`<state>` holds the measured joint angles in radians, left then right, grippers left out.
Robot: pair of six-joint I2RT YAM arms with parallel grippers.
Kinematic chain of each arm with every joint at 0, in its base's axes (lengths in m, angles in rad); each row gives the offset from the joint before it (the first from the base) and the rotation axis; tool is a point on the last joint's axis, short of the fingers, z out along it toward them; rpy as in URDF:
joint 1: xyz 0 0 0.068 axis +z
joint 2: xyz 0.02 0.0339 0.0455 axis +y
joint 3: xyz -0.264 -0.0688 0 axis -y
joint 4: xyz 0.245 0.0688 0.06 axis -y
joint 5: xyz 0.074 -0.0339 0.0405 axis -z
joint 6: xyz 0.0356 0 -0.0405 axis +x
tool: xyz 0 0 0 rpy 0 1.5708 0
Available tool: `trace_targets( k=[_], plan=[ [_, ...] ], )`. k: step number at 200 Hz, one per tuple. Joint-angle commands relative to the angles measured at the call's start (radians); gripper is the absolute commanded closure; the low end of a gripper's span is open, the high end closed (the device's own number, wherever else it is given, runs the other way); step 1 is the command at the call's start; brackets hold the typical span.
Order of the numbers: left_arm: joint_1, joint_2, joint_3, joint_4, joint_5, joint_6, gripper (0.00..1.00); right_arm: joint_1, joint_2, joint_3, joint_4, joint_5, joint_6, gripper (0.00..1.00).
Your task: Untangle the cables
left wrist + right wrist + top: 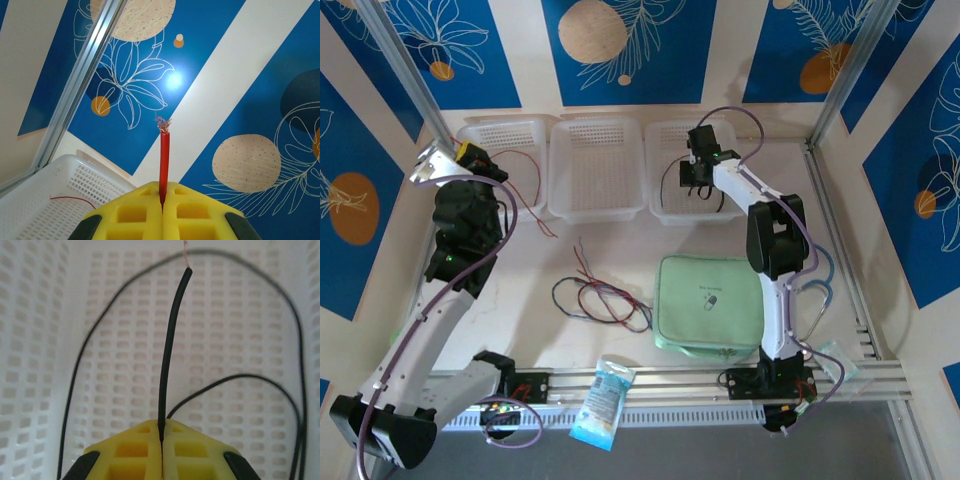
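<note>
Left gripper: yellow pads pressed flat together, pinching a red cable at the seam.
Red cable: stands straight up out of the seam, with a tuft of frayed copper strands at its tip just beyond the jaws.
Left basket: white mesh, below and to the left of the jaws; a thin red strand lies across its inside.
Right gripper: pads closed tight, nipping a black cable between them.
Black cable: rises from the seam, leaning slightly right; black loops arc wide past both sides of the jaws.
Right basket: its white mesh lies straight ahead of the jaws, behind the loops.
Middle basket: white, sits between the two grippers.
Tangled cables: red, black and blue-grey strands in a loose knot on the table, well apart from both pairs of jaws, toward the arm bases.
Green pouch: just right of the tangle, base-side of the right jaws.
Blue packet: on the rail between the bases, farthest from either jaws.
</note>
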<state>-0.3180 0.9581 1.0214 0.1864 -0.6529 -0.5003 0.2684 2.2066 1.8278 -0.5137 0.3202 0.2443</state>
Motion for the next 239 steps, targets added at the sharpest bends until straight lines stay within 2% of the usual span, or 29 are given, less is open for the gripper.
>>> trace_targets(
  k=[1,10,19,35,45,59,90,111,179,195,206,239],
  plan=[
    [-0.01,-0.011,0.022,-0.012,0.017,-0.009,1.0,-0.024,0.06,0.066,-0.141,-0.068,0.041,0.93],
    [-0.011,-0.014,0.022,-0.014,0.019,-0.007,1.0,-0.031,0.072,0.081,-0.155,-0.083,0.047,0.89],
    [-0.013,-0.015,0.022,-0.017,0.018,-0.006,1.0,-0.036,0.076,0.091,-0.163,-0.096,0.053,0.79],
    [-0.013,-0.021,0.026,-0.019,0.019,0.002,1.0,-0.036,0.054,0.099,-0.166,-0.075,0.059,0.52],
    [-0.015,-0.03,0.025,-0.012,0.014,0.016,1.0,-0.028,0.013,0.07,-0.133,-0.037,0.053,0.43],
    [-0.017,-0.039,0.022,0.012,-0.005,0.04,1.0,-0.017,-0.055,0.029,-0.083,-0.005,0.039,0.23],
    [-0.02,-0.032,0.056,0.028,-0.007,0.089,1.0,-0.011,-0.173,0.012,-0.063,0.024,0.035,0.0],
    [-0.02,-0.017,0.092,0.03,0.01,0.099,1.0,-0.016,-0.241,0.003,-0.061,0.022,0.047,0.01],
    [-0.032,0.074,0.294,0.027,0.107,0.144,1.0,-0.038,-0.418,-0.103,0.005,-0.112,0.116,0.01],
    [-0.036,0.098,0.341,0.036,0.117,0.161,1.0,-0.048,-0.421,-0.125,0.034,-0.191,0.105,0.0],
    [-0.037,0.112,0.372,0.048,0.121,0.181,1.0,-0.058,-0.407,-0.122,0.031,-0.249,0.106,0.03],
    [-0.039,0.189,0.504,0.074,0.113,0.29,1.0,-0.07,-0.38,-0.138,0.027,-0.319,0.142,0.08]
  ],
)
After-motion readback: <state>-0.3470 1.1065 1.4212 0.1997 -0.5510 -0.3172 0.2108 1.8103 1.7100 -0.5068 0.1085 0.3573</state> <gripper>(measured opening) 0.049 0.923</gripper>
